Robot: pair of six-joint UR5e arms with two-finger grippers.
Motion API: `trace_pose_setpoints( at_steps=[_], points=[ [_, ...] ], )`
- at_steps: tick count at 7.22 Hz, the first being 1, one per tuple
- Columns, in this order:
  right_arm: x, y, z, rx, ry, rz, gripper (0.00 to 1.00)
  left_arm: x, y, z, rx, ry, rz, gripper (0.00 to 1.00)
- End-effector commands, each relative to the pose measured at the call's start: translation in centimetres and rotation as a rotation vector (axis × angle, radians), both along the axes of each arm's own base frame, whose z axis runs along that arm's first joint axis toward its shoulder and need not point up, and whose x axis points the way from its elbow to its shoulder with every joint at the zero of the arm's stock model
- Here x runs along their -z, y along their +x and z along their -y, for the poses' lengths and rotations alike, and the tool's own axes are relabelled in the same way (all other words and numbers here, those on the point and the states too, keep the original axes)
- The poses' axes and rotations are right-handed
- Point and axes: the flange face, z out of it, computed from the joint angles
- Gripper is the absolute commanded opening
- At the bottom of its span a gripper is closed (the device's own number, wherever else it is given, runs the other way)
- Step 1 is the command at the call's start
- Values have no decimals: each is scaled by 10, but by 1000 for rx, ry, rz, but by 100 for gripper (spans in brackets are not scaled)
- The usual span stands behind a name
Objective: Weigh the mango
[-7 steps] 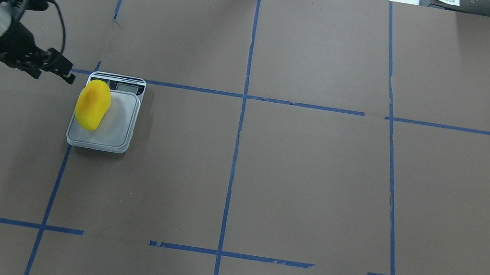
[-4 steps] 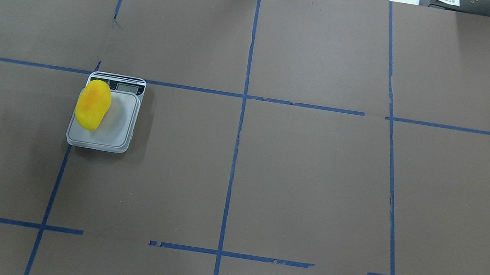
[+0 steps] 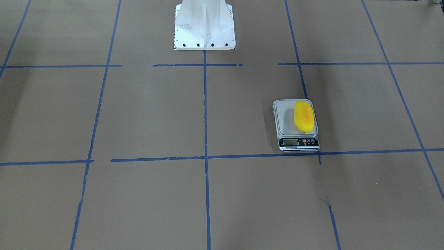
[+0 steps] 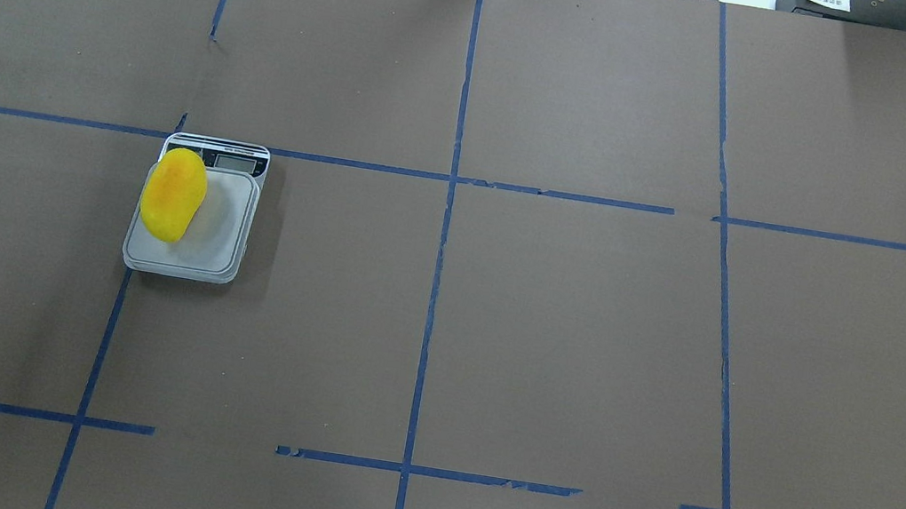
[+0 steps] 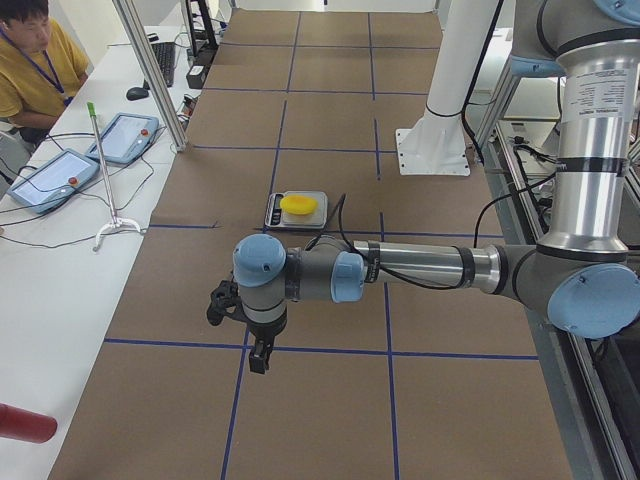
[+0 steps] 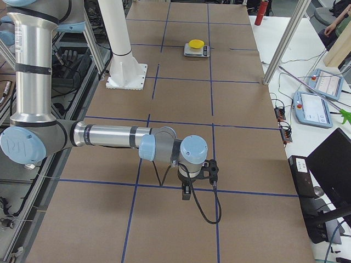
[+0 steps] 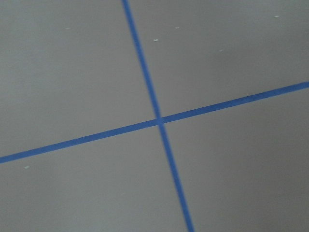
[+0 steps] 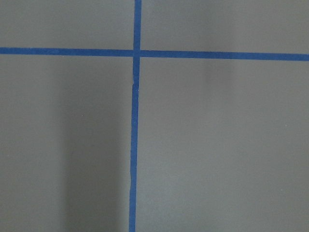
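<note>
Left pincer [image 5: 258, 360]: hangs pointing down over bare table [image 5: 330, 420], well apart from the scale [image 5: 274, 214]. Shows only in the side view, so cannot tell whether apart or together. Carries nothing that can be seen. Right pincer [image 6: 187, 193]: likewise points down, at the table's other end, above a crossing of blue tape [image 8: 134, 145] and far from the scale. Cannot tell its state either. From both wrist cameras, nothing but brown paper and tape lines.

Mango [image 4: 173, 194]: lies on its side on the scale's platform, toward the edge on the robot's left, one end near the display [image 4: 236, 162]. Touches nothing else. Seems laid lengthwise so as not to roll, with its whole weight on the platform and none on the table. Sits off-centre, yet appears wholly carried by the platform, so probably good enough for a fair reading. Makes sense to have both arms clear of it, since any touch on fruit or platform would spoil the number. Cannot read the digits at this size. Little left, by the look of it, beyond letting the reading settle.
</note>
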Motion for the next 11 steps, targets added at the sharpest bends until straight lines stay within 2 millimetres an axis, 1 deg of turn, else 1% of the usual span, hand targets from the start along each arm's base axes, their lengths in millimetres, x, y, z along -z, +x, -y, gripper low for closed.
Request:
trace_pose_setpoints(
  at_steps=[1,3,4,5,6,8,9,11],
  points=[
    [0,0,0,0,0,0,100,-30,-19,-18,35,-90,-29,100],
    [0,0,0,0,0,0,100,-33,-17,-11,42,-103,-65,100],
    [0,0,0,0,0,0,100,-28,-16,-11,45,-114,-77,100],
    [0,0,0,0,0,0,100,-12,-10,-11,54,-128,-140,100],
    [0,0,0,0,0,0,100,4,-7,-8,91,-140,-145,100],
    [0,0,0,0,0,0,100,9,10,-2,79,-149,-139,100],
    [0,0,0,0,0,0,100,12,15,0,74,-149,-136,100],
    [0,0,0,0,0,0,100,12,17,2,66,-147,-136,100]
  ],
)
